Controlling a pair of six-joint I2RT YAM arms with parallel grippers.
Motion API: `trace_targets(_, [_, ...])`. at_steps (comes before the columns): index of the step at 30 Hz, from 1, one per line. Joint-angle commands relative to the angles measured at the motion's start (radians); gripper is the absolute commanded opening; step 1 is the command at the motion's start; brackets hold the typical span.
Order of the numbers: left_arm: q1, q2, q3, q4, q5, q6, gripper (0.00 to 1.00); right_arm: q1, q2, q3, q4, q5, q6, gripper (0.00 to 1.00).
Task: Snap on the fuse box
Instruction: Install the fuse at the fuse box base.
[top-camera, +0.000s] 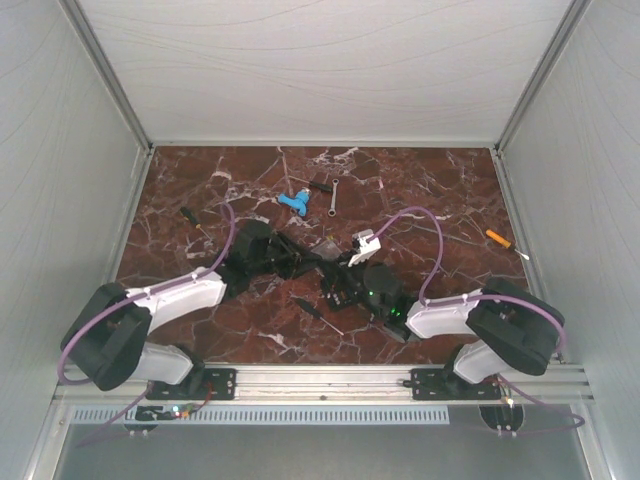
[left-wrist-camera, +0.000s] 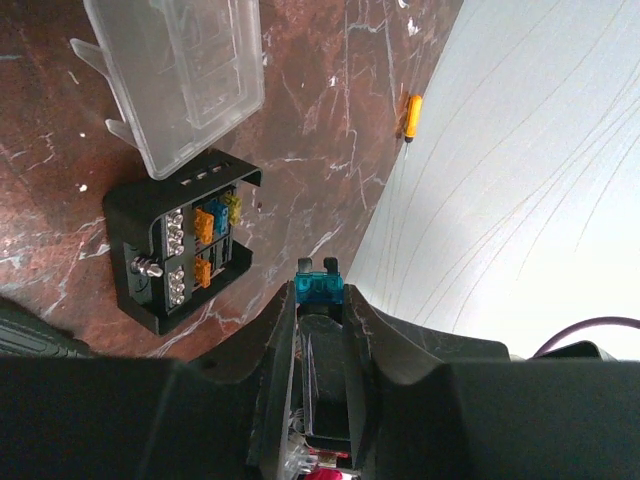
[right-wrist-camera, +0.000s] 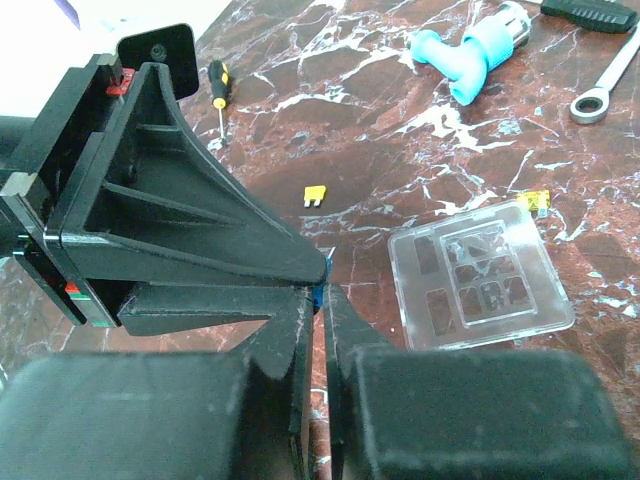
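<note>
Fig.: fuse box sits open on worktop, clear lid off, just beside it. L end effector pinches blue fuse. R end effector closed at L's tip, grip unclear. Lid snap-on not yet done.

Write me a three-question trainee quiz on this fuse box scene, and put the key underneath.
1. True or false: the clear lid is snapped onto the fuse box.
2. What is pinched in the left gripper?
A) a teal blade fuse
B) a wrench
C) a screwdriver
3. Fill in: in the right wrist view, the loose fuse lying left of the clear lid is coloured ___.

Key
1. False. The clear lid lies off the fuse box, on the table.
2. A
3. yellow
</note>
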Motion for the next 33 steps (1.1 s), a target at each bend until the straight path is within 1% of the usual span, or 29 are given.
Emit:
trace_targets(1, [-0.048, -0.055, -0.012, 0.071, 0.142, -0.029, 0.17, -0.013, 0.002, 0.019, -0.012, 0.02, -0.033, 0.0])
trace_targets(6, [-0.035, -0.075, -0.023, 0.044, 0.123, 0.002, 0.28, -0.039, -0.069, 0.02, -0.152, -0.097, -0.036, 0.0])
trace_targets(7, [-0.032, -0.084, -0.021, 0.027, 0.113, 0.014, 0.31, -0.053, -0.087, 0.025, -0.204, -0.14, -0.036, 0.0])
trace_targets(15, [-0.02, -0.127, -0.008, -0.067, 0.06, 0.143, 0.47, -0.173, -0.258, 0.078, -0.639, -0.39, -0.053, 0.0])
trace_targets(19, [-0.024, -0.099, 0.033, -0.165, 0.052, 0.249, 0.49, -0.26, -0.301, 0.163, -0.89, -0.494, -0.095, 0.0])
trace_targets(22, [-0.035, -0.067, 0.063, -0.229, 0.04, 0.325, 0.5, -0.307, -0.292, 0.258, -1.104, -0.547, -0.139, 0.0])
trace_targets(25, [-0.058, -0.033, 0.086, -0.265, 0.025, 0.376, 0.5, -0.332, -0.26, 0.355, -1.271, -0.563, -0.173, 0.0])
trace_targets(28, [-0.074, 0.014, 0.111, -0.28, 0.035, 0.415, 0.5, -0.337, -0.215, 0.436, -1.393, -0.585, -0.205, 0.0])
trace_targets(33, [-0.089, 0.108, 0.144, -0.273, 0.079, 0.461, 0.49, -0.338, -0.136, 0.547, -1.538, -0.6, -0.269, 0.0])
